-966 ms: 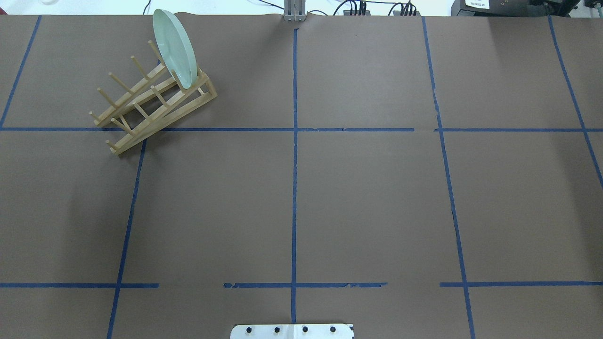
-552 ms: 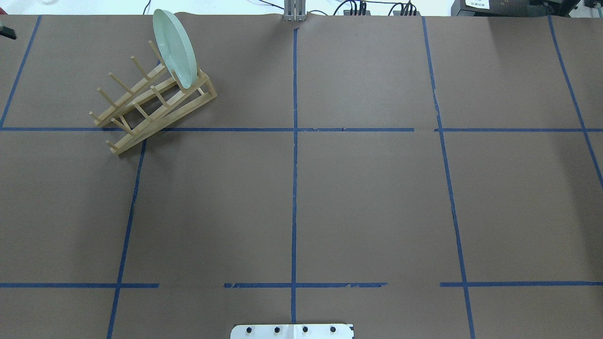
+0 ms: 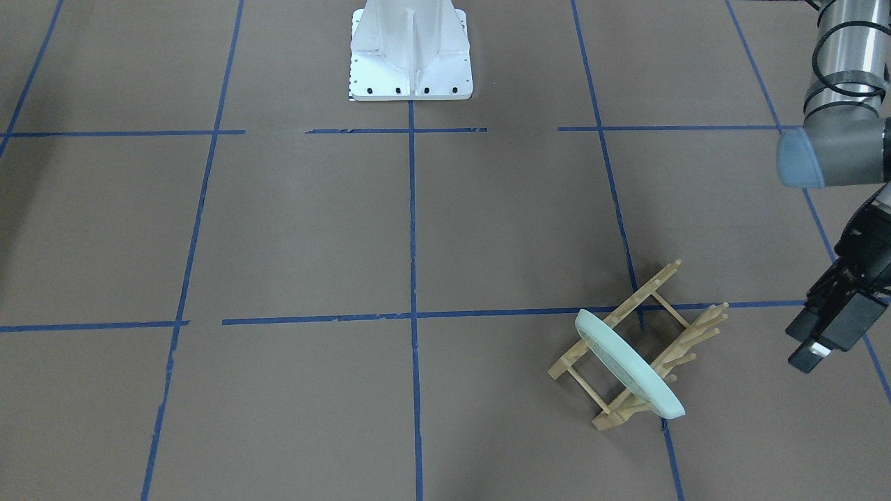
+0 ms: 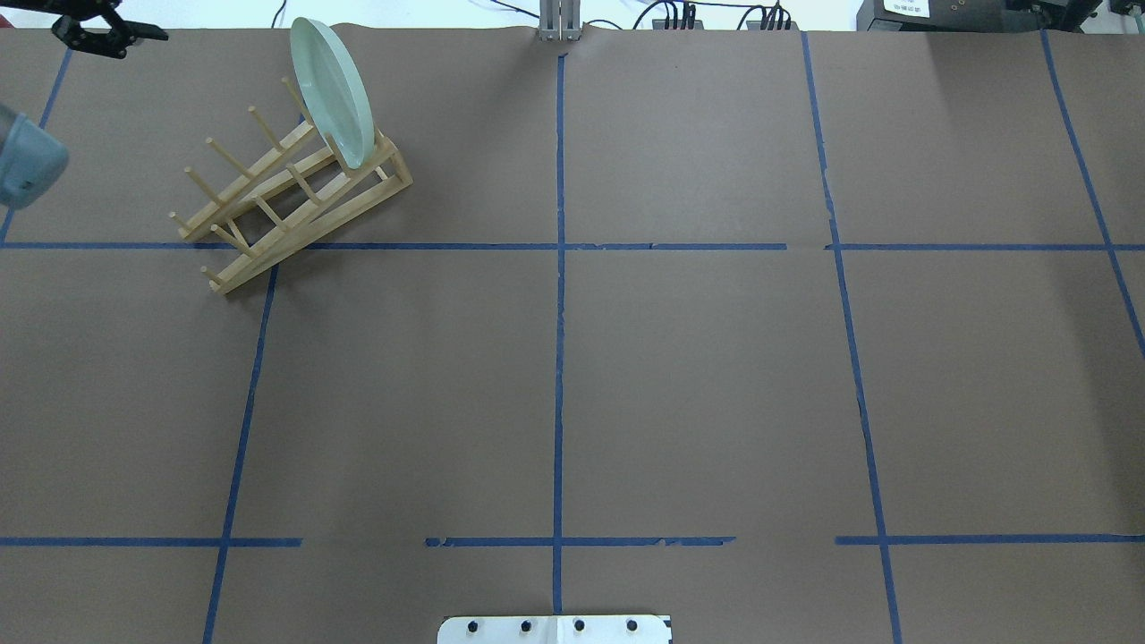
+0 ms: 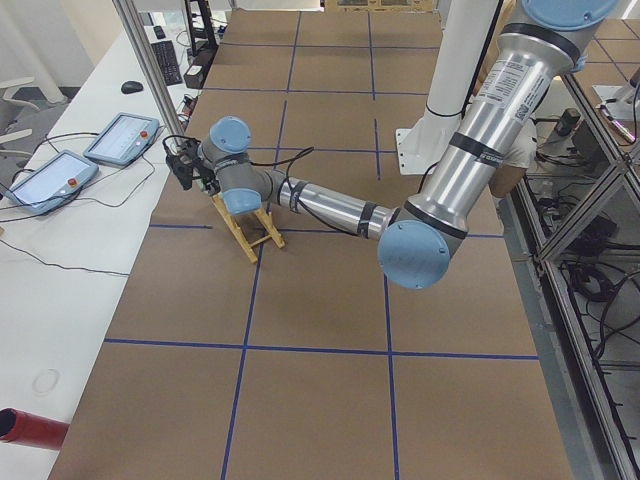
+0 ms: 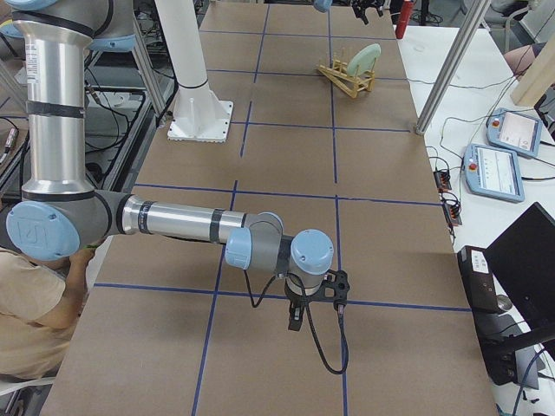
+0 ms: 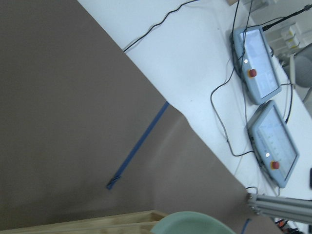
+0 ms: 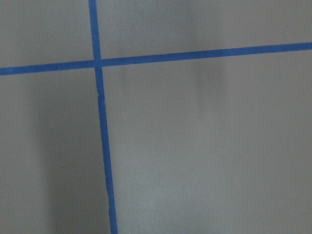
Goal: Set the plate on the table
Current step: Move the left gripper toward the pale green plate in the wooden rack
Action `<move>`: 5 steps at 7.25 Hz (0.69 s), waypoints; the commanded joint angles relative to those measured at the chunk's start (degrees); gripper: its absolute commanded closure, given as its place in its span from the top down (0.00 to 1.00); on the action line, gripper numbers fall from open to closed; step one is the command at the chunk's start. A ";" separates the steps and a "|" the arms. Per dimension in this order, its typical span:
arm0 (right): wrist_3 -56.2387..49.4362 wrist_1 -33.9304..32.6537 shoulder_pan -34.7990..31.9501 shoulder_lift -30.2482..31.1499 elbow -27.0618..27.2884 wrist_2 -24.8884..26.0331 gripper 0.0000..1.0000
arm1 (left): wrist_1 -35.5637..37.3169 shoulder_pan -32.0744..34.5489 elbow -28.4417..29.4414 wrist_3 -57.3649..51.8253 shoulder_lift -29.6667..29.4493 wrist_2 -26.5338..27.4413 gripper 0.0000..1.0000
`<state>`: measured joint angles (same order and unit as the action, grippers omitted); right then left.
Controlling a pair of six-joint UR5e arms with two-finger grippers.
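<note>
The pale mint-green plate [image 4: 333, 89] stands on edge in the end slot of the wooden peg rack [image 4: 286, 192], at the far left of the brown table [image 4: 698, 385]. It also shows in the front view [image 3: 626, 369], and its rim is at the bottom edge of the left wrist view [image 7: 190, 224]. My left gripper [image 4: 143, 40] hovers left of the rack, apart from it, open and empty; it also shows in the front view [image 3: 807, 355]. My right gripper [image 6: 295, 316] shows only in the right side view, low over the table far from the rack; it is open and empty.
The white robot base [image 3: 411, 56] is bolted at the near middle edge. An aluminium post [image 4: 559, 22] stands at the table's far edge. Two teach pendants [image 7: 261, 68] and cables lie on the white bench beyond that edge. A person [image 6: 35, 303] sits by the right arm's base.
My left arm has come into the overhead view at the upper left, and its gripper has moved right toward the rack. The plate and the rack have not moved.
</note>
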<state>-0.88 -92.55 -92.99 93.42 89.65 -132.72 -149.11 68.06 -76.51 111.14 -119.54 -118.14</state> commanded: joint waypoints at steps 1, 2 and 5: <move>0.00 0.00 0.00 0.01 0.00 0.00 1.00 | -1.71 -4.23 2.59 8.35 -3.77 2.91 1.00; 0.00 0.00 0.00 0.01 0.00 0.00 1.00 | -1.53 -7.64 2.94 8.47 -5.25 5.35 1.00; 0.00 0.00 0.00 0.01 0.00 0.00 1.00 | -1.62 -8.20 4.26 3.77 -6.49 5.03 0.93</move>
<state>-0.88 -92.55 -92.99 93.43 89.65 -132.71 -150.65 60.07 -72.78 117.83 -125.53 -112.90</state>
